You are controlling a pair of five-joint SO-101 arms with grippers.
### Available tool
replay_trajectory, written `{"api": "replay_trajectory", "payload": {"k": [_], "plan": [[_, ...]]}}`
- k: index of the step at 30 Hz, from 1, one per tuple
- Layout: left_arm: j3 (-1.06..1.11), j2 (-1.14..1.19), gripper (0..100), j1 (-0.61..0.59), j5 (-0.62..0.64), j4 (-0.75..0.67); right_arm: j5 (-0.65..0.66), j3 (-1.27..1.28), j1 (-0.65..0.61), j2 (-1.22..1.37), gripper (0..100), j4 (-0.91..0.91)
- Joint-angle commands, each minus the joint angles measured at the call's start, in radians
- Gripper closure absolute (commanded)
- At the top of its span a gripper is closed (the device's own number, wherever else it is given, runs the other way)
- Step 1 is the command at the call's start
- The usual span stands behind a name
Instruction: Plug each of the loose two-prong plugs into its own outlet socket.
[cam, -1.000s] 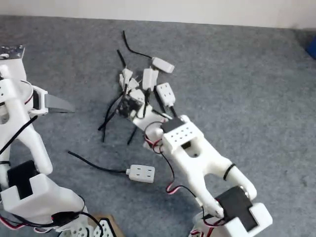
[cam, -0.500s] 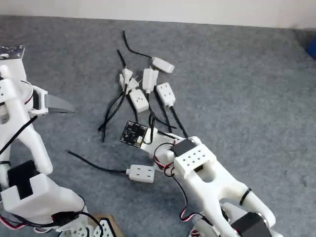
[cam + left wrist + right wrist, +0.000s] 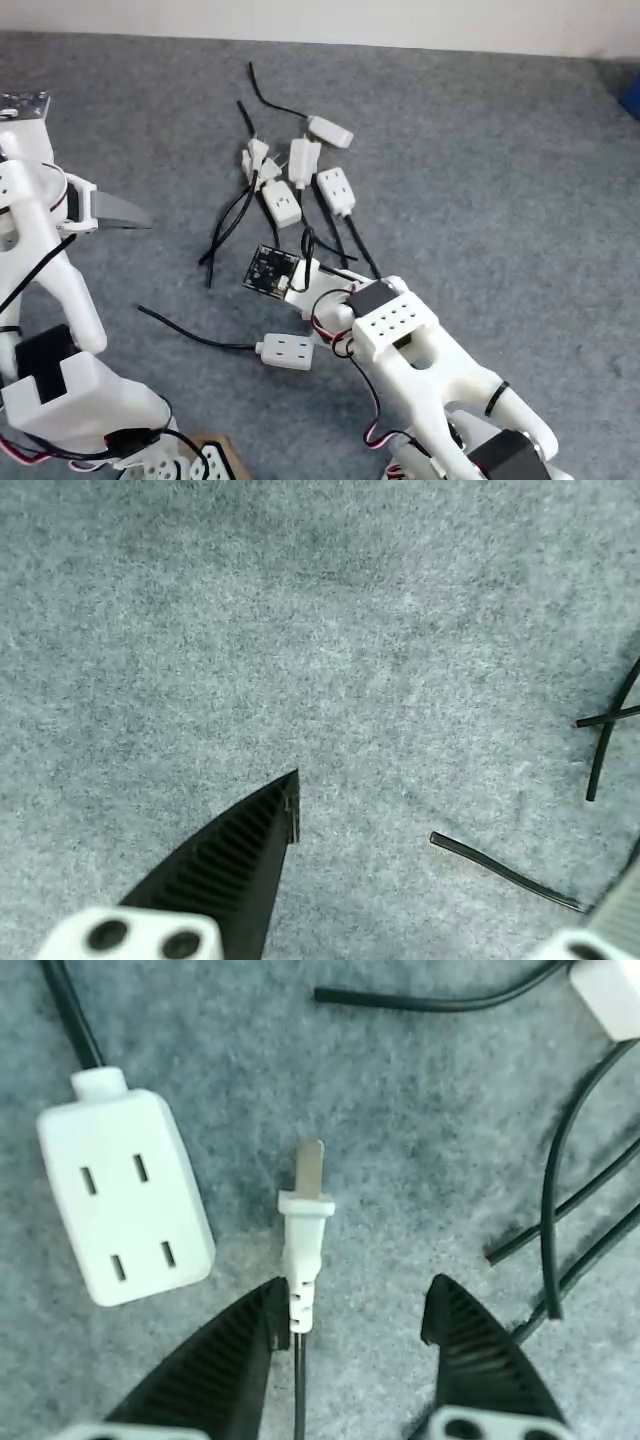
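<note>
Right wrist view: the right gripper (image 3: 355, 1300) hangs open astride a plug (image 3: 302, 1250), apparently lined up for a grasp, its prongs pointing away. A socket (image 3: 125, 1195) lies just beside. The left gripper (image 3: 455, 850), jaws spread, idles over bare carpet (image 3: 300, 630).

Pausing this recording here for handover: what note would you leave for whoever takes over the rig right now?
Right end effector: open, straddling a two-prong plug that lies flat on the carpet, close against one finger, not gripped. An outlet socket lies beside it, slots up, empty.
Left end effector: open over bare carpet, holding nothing.
Done: no plug seated in any socket seen.
Left: grip this plug, insert it, then handle the other plugs in the far cluster.
</note>
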Motion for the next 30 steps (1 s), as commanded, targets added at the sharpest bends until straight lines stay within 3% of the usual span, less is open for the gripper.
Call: {"api": "replay_trajectory", "payload": {"k": [1, 16, 22, 30], "plan": [[-0.035, -0.007, 53, -0.002, 0.006, 0.011, 0.003, -0.005, -0.007, 0.022, 78.9, 0.008], [-0.036, -0.007, 53, -0.012, 0.006, 0.008, -0.040, -0.114, -0.007, 0.188, 79.6, 0.010], [-0.036, -0.007, 53, -0.012, 0.006, 0.008, -0.071, -0.128, -0.002, 0.196, 98.8, 0.010], [-0.036, -0.007, 53, -0.012, 0.006, 0.008, -0.141, -0.130, -0.004, 0.196, 99.3, 0.010]]}}
